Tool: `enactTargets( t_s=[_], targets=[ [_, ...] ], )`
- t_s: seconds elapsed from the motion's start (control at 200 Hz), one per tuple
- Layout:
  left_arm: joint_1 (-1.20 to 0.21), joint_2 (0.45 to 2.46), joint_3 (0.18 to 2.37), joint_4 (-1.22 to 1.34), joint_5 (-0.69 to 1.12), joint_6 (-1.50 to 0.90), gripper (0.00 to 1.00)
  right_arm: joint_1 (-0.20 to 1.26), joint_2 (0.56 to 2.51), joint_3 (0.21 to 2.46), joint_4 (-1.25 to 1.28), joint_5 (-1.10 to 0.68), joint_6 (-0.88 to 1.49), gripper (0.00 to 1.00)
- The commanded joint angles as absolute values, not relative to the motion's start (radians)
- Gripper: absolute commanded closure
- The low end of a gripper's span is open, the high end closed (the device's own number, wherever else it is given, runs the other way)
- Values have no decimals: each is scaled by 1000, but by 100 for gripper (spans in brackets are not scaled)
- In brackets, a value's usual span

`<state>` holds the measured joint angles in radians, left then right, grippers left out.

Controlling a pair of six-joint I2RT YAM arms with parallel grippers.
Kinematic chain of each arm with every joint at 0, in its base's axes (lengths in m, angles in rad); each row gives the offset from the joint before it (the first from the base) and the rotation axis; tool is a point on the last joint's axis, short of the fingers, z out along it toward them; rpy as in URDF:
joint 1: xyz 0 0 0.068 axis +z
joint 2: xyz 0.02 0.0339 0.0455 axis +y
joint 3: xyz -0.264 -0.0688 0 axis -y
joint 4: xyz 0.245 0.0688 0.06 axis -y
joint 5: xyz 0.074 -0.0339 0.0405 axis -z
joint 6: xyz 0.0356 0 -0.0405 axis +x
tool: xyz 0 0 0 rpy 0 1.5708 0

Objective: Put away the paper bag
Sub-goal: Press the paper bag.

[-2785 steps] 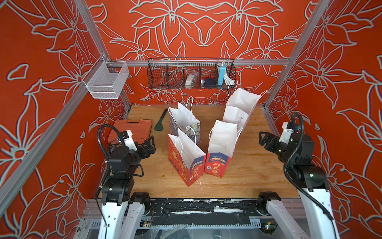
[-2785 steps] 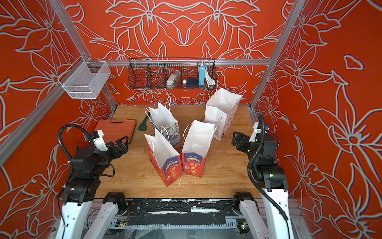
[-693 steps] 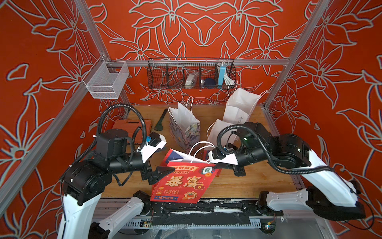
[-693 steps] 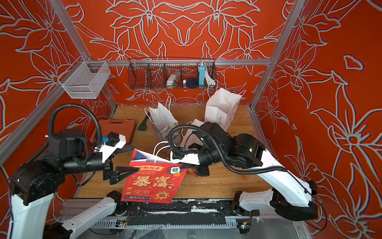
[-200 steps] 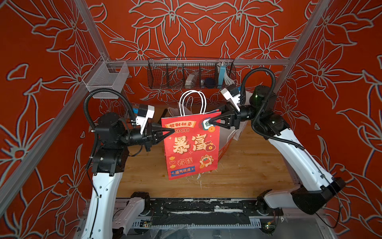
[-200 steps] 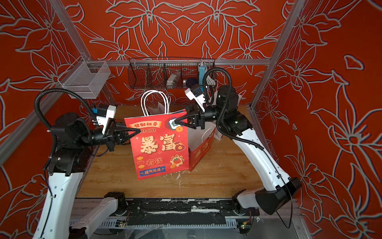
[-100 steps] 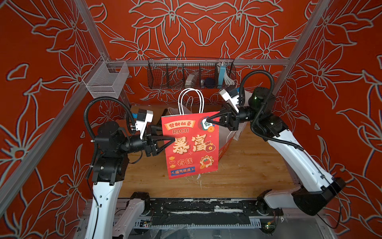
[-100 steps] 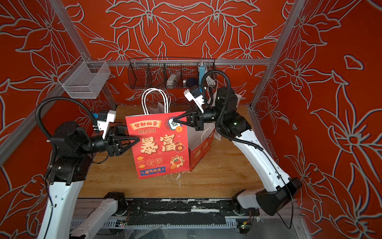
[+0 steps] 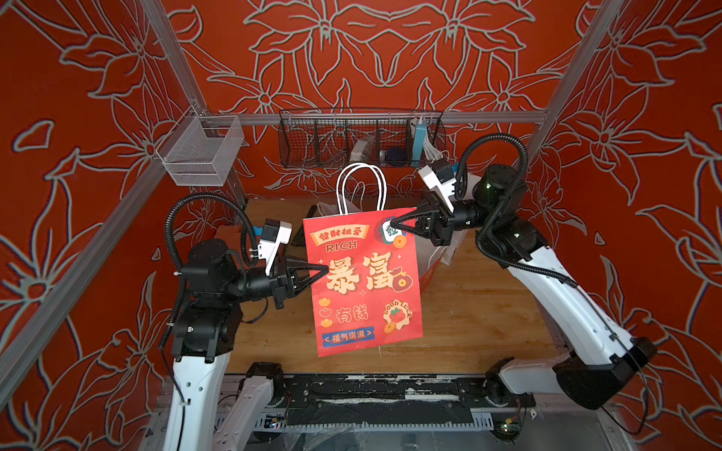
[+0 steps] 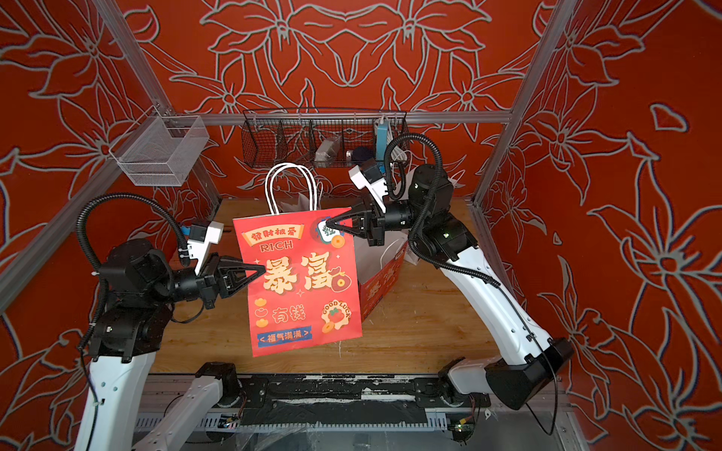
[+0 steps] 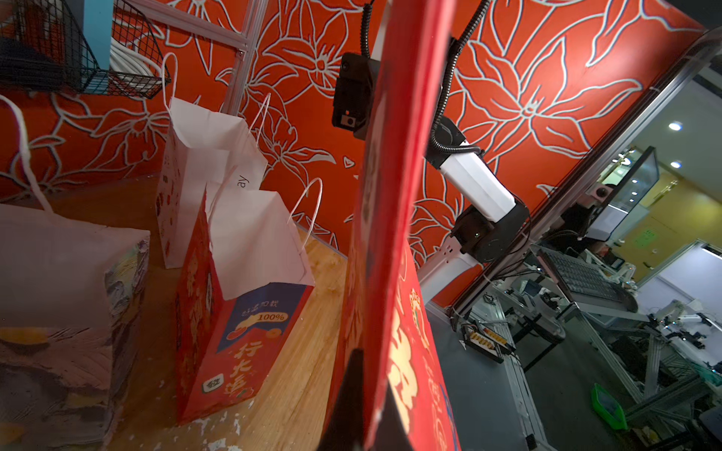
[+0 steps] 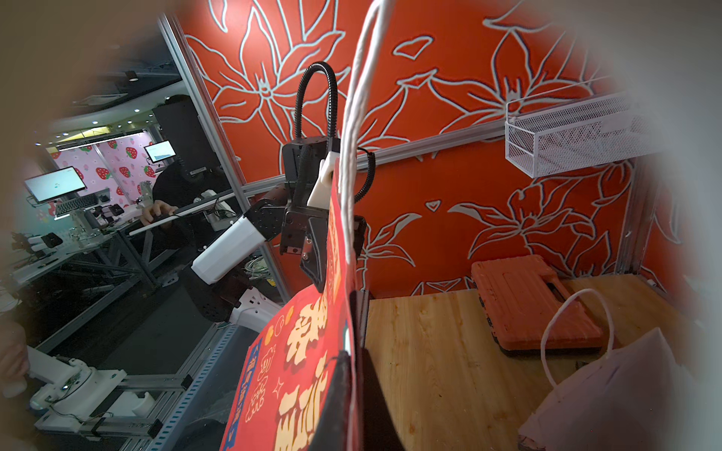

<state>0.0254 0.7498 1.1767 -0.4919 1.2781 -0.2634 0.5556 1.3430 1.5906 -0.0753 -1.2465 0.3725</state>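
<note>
The paper bag (image 9: 363,281) (image 10: 301,281) is red, folded flat, with gold characters and white cord handles, and hangs upright in the air above the table's front. My left gripper (image 9: 326,269) (image 10: 263,269) is shut on its left edge at mid height. My right gripper (image 9: 392,223) (image 10: 327,223) is shut on its upper right corner. In the left wrist view the paper bag (image 11: 390,195) shows edge-on, pinched in the left gripper (image 11: 371,390). In the right wrist view the bag's printed face (image 12: 304,351) runs out from the right gripper (image 12: 351,375).
Behind the held bag stand other bags: a red-and-white one (image 10: 381,273) (image 11: 242,273), a white one (image 11: 203,156) and a painted one (image 11: 66,293). An orange tool case (image 12: 531,304) lies at the table's left. A black wire basket (image 9: 361,138) and a white mesh basket (image 9: 201,154) hang on the rails.
My left gripper let go of the bag's top left corner, dropped lower and shut again on its left edge at mid height. The right gripper had shut on the bag before that and kept its hold.
</note>
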Motion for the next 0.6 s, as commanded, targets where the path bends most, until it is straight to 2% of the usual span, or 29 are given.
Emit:
enactTargets(
  t_s=[0.0,0.035,0.09,0.2,0.285,0.435,0.48,0.515,0.55,0.596],
  targets=[
    [28,749,1187,-565,1306,-221,63,555,1306,1600,-20,-1195,359,100],
    [28,749,1187,-577,1306,-213,52,555,1304,1601,-19,-1190,358,100],
    [28,746,1179,-582,1316,-213,42,554,1303,1603,-20,-1183,354,100],
    [29,743,1158,-628,1321,-193,39,555,1302,1605,-16,-1167,345,100],
    [28,740,1147,-678,1321,-156,52,555,1305,1606,-11,-1155,344,100],
    [28,727,1131,-685,1330,-150,82,555,1308,1611,-18,-1125,323,100],
    [28,727,1131,-697,1326,-138,87,554,1310,1615,-21,-1119,317,100],
    [28,727,1131,-707,1323,-128,88,555,1313,1618,-25,-1116,312,100],
    [28,729,1129,-719,1317,-115,83,554,1314,1621,-29,-1114,307,100],
    [28,731,1128,-725,1303,-101,58,555,1320,1628,-34,-1114,303,100]
  ],
)
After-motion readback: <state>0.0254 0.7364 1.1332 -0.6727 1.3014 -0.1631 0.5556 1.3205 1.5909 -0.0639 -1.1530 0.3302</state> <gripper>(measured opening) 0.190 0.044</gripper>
